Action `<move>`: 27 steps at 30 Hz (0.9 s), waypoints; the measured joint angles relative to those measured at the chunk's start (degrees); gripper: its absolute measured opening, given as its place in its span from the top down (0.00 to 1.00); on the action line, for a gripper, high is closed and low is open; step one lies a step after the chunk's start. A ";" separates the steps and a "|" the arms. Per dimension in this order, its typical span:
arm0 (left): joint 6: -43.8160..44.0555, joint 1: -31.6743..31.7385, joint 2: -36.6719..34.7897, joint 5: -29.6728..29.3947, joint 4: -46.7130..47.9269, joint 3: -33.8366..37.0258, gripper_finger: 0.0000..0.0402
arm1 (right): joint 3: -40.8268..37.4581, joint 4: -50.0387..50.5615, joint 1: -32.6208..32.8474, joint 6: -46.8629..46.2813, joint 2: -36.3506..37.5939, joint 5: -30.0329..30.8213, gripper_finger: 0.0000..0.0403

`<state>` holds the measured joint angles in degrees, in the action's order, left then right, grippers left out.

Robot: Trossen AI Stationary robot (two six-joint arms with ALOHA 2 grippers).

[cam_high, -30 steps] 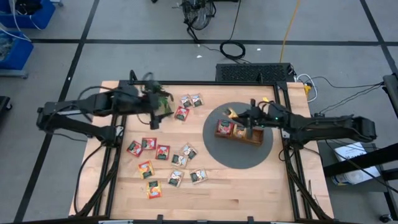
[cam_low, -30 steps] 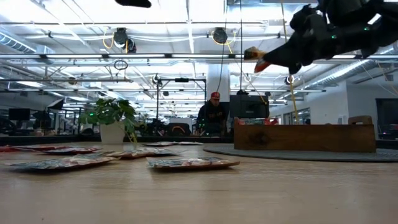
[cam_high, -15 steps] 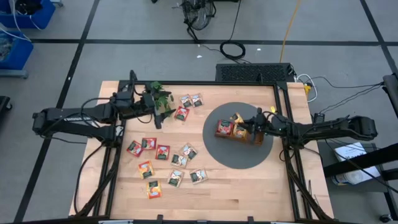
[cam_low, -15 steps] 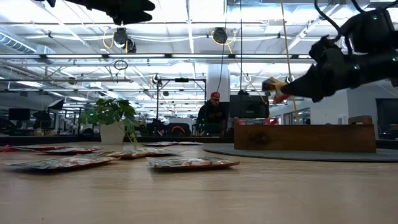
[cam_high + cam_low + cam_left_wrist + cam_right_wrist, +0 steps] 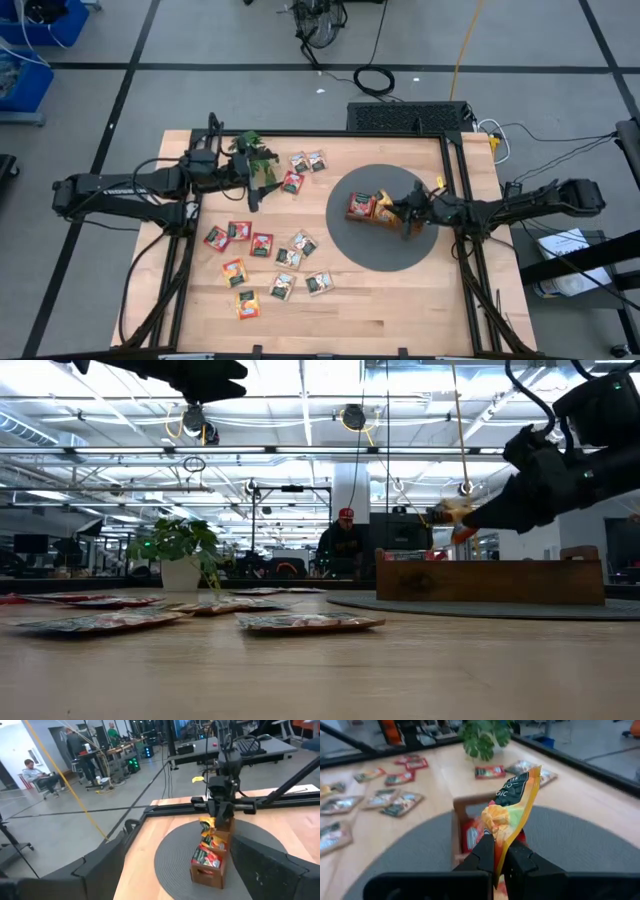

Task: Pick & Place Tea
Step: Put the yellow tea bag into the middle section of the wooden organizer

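Since the tray (image 5: 385, 212) on the mat (image 5: 384, 231) is narrow, the sachet (image 5: 512, 807) clamped by the right gripper (image 5: 499, 851) above it could catch a wall, perhaps missing. Left gripper (image 5: 253, 187), fingers apart, waits by the plant (image 5: 252, 152).

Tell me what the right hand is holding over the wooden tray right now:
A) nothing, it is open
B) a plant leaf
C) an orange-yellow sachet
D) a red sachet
C: the right hand is shut on an orange-yellow sachet, held above the wooden tray on the grey mat.
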<state>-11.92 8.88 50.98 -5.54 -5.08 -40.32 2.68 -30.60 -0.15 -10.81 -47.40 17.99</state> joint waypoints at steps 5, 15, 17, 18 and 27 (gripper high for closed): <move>0.26 0.04 0.00 -0.02 -0.50 0.00 0.12 | -0.06 1.20 1.26 -1.31 0.00 -0.16 0.98; 0.22 0.04 0.00 -0.02 -0.76 0.00 0.12 | -0.07 10.49 2.15 -8.06 0.00 -0.08 0.96; 0.24 0.04 0.00 -0.02 -0.78 0.00 0.13 | -0.09 10.78 2.15 -8.48 0.00 -0.11 0.96; 0.22 0.04 0.00 -0.02 -0.77 0.00 0.13 | -0.11 10.72 2.15 -8.48 0.00 -0.14 0.96; 0.28 0.04 0.00 -0.02 -0.77 0.00 0.13 | -0.11 10.47 2.15 -9.74 0.00 -0.19 0.91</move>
<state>-11.64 8.93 50.98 -5.56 -5.85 -40.32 2.57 -20.13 2.00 -20.55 -47.40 17.80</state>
